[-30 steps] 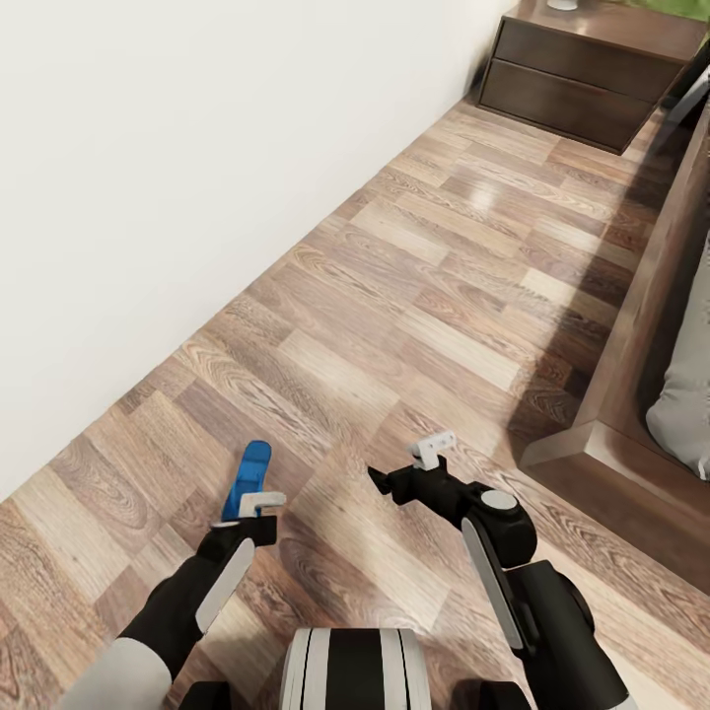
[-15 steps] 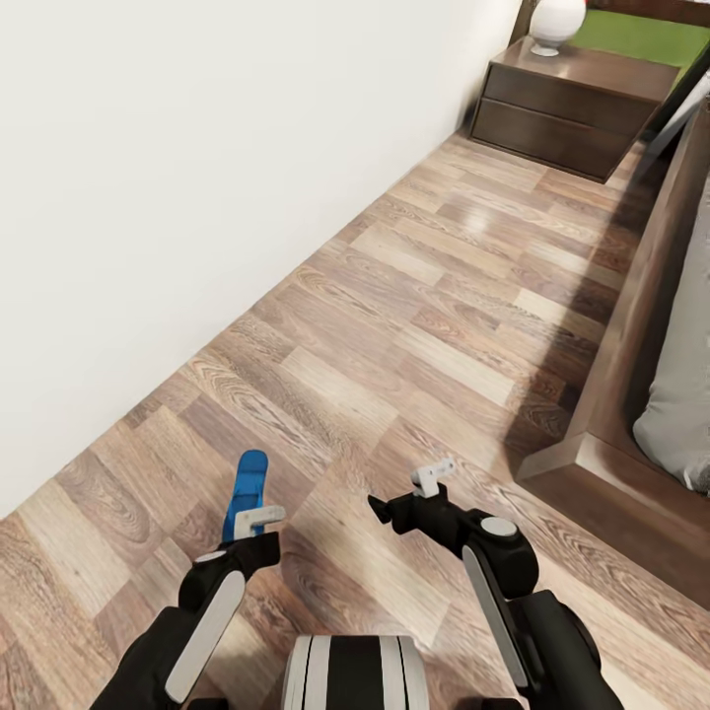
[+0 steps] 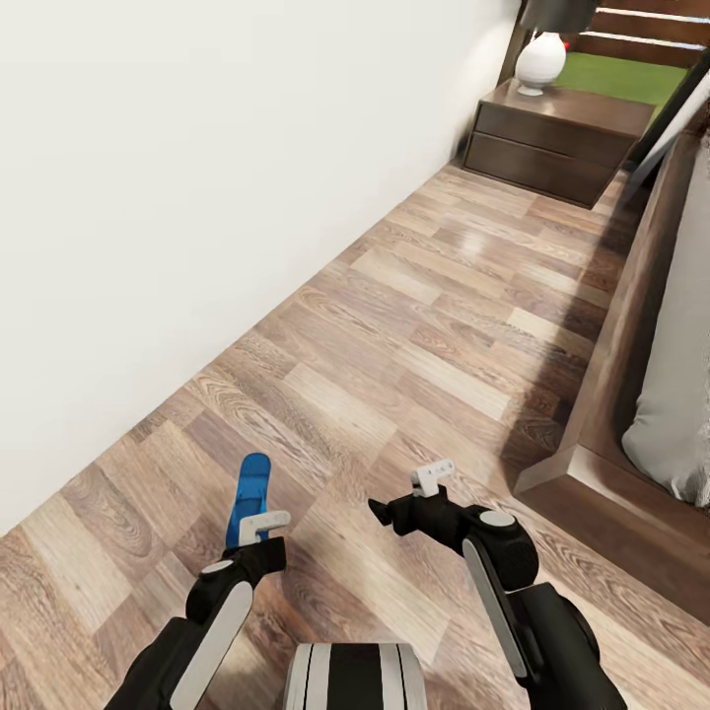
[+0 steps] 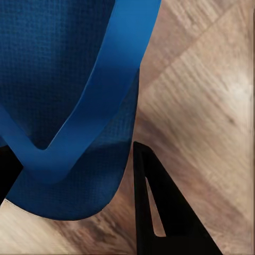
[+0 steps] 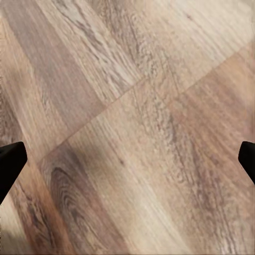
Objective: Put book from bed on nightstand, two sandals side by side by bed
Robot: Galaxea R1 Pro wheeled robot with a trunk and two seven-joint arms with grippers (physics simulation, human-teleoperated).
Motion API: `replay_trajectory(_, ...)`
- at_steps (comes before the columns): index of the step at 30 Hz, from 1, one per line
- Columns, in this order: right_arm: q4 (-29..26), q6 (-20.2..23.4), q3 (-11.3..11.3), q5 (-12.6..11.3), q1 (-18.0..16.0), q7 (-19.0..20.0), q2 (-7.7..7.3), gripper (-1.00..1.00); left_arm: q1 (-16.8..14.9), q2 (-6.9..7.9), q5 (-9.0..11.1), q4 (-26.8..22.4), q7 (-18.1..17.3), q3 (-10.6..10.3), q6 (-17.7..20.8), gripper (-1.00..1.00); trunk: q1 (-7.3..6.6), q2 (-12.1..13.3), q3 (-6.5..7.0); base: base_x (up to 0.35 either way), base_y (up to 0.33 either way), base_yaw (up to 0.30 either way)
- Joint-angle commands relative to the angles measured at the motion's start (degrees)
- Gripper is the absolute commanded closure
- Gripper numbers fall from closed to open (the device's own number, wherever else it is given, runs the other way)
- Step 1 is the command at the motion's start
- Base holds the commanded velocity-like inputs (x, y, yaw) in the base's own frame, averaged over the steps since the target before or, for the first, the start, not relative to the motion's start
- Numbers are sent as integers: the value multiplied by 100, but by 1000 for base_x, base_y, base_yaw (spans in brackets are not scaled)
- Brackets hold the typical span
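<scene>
Holding a flat bright blue sandal (image 3: 251, 493) at about 7 o'clock in the head view, the left gripper (image 3: 258, 527) has its dark fingers (image 4: 159, 212) pinching the sole, which the left wrist view shows close with its strap. The right gripper (image 3: 419, 490) hangs over the wood-plank floor (image 3: 424, 325), jaws spread wide in its wrist view. The glossy dark-brown nightstand (image 3: 552, 138) with a white-based lamp (image 3: 541, 59) stands at 1 o'clock, the dark-framed bed (image 3: 641, 325) at 3 o'clock.

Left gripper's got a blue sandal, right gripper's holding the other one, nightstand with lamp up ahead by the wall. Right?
Not quite. The right gripper holds nothing: the right wrist view has its fingers spread wide over bare wood floor. The left gripper does hold a blue sandal, and the nightstand with its lamp is ahead by the wall.
</scene>
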Motion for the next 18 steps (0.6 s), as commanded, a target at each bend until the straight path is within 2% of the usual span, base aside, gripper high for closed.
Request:
replay_trajectory(1,-5,37,-7,-1,-11,62,-6,-100,-4,6,68,68,36,-18,-95,100,-3,0,19,0,0,0)
replay_trajectory(9,-5,49,-10,-1,-19,115,-8,-100,-7,3,89,402,-33,15,-218,100,-24,11,196,0,0,0)
replay_trajectory(13,-5,50,-10,4,-19,121,-6,-100,-24,4,100,837,-121,27,-434,100,-34,16,285,0,0,0)
replay_trajectory(16,-5,51,-10,4,-21,123,-6,-100,-30,4,99,939,-138,35,-575,100,-42,20,352,0,0,0)
replay_trajectory(18,-5,57,-10,1,-26,126,-11,-100,-33,1,108,1024,-154,112,-691,100,-47,23,396,0,0,0)
